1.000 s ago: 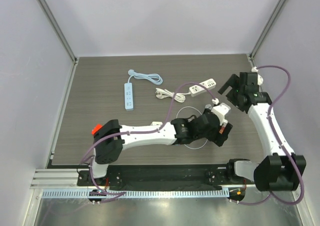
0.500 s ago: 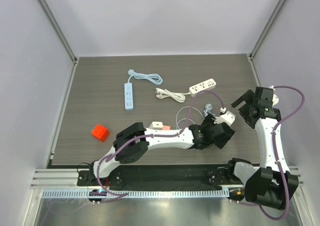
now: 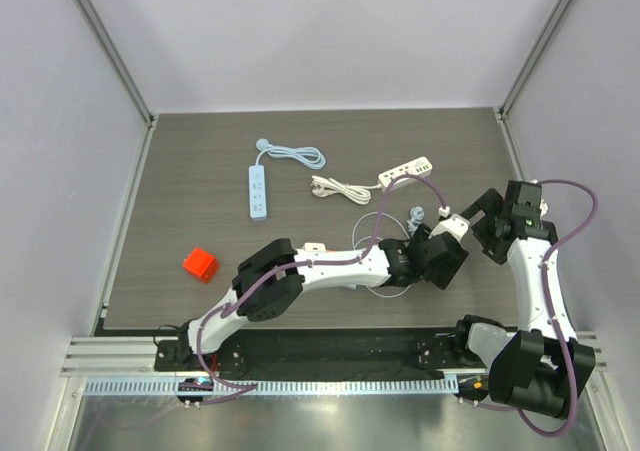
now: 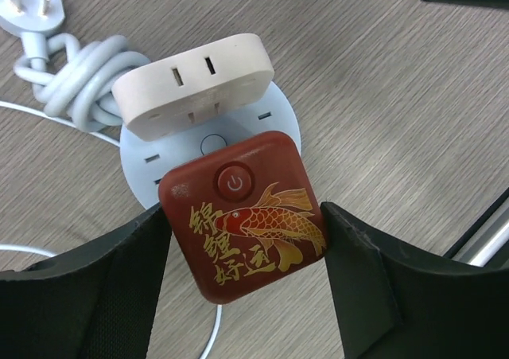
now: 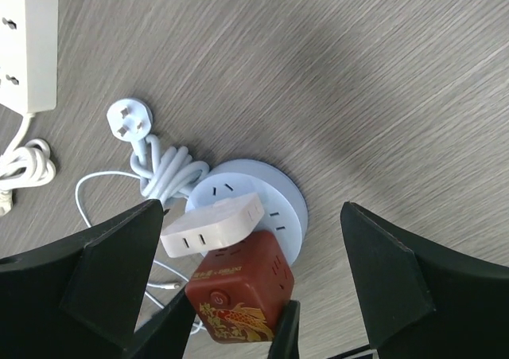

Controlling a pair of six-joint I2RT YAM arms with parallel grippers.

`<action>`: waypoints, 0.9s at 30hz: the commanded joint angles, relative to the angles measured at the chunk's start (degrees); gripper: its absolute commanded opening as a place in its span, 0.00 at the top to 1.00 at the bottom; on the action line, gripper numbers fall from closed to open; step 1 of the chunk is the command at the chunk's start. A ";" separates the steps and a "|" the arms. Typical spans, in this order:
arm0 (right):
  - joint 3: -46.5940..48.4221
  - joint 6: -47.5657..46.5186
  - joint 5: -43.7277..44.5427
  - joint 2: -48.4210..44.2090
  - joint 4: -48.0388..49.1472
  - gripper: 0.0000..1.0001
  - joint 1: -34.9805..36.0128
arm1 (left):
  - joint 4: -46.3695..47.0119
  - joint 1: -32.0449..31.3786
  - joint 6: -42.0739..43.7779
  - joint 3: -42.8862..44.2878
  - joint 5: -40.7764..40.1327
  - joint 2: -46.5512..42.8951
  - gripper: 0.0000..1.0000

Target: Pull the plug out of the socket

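Observation:
A red cube plug (image 4: 242, 216) with a gold fish and a power button sits on the near edge of a round pale-blue socket (image 4: 274, 112). A white adapter (image 4: 191, 84) is plugged in beside it. My left gripper (image 4: 245, 216) is closing on the red cube, one finger on each side. In the right wrist view the cube (image 5: 238, 291), the adapter (image 5: 211, 225) and the socket (image 5: 278, 200) lie below my right gripper (image 5: 250, 212), which is wide open and touches nothing. In the top view the left gripper (image 3: 443, 256) covers the socket and the right gripper (image 3: 478, 221) is just right of it.
The socket's coiled cord and its plug (image 5: 127, 120) lie to its left. A white power strip (image 3: 406, 171) with a coiled cord (image 3: 335, 186) and a second strip (image 3: 258, 191) lie farther back. A red block (image 3: 200, 264) sits at the left.
My right gripper has moved from farther back toward the socket and now hovers just right of it. My left arm's elbow has shifted, while its gripper has come down to the red cube.

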 commanded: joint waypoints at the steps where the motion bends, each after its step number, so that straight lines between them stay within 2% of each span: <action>1: -0.69 -1.10 -2.04 -0.84 0.87 0.00 -0.38 | 0.86 2.25 -1.93 1.03 4.07 -0.05 0.27; 3: -0.69 -1.28 -2.56 -0.75 0.95 0.00 -0.47 | 0.95 2.60 -1.67 0.86 5.39 -0.05 0.32; 6: -1.56 -0.93 -4.32 -0.84 1.04 0.00 -0.47 | 0.95 3.22 -1.41 0.59 6.36 -0.14 0.45; 7: -2.35 -0.84 -4.67 -0.93 1.13 0.01 -0.47 | 1.04 3.91 -1.49 0.42 7.66 -0.23 0.53; 9: -3.23 -0.75 -5.11 -1.02 1.39 0.01 -0.47 | 0.95 4.79 -1.84 0.07 9.24 -0.40 0.62; 10: -3.93 -0.67 -5.20 -1.10 1.39 0.02 -0.64 | 1.12 5.93 -2.63 -0.20 10.30 -0.49 0.74; 15: -4.56 0.21 -6.61 -1.98 1.39 0.05 -0.64 | 2.80 9.45 -3.25 -2.48 16.63 -1.98 0.97; 16: -4.73 0.47 -6.87 -2.16 1.31 0.05 -0.64 | 2.88 9.98 -3.25 -2.66 18.12 -2.59 1.00; 27: -3.68 -0.57 -9.50 -2.95 1.57 0.07 -0.82 | 6.21 16.57 -4.04 -5.82 30.34 -5.50 1.00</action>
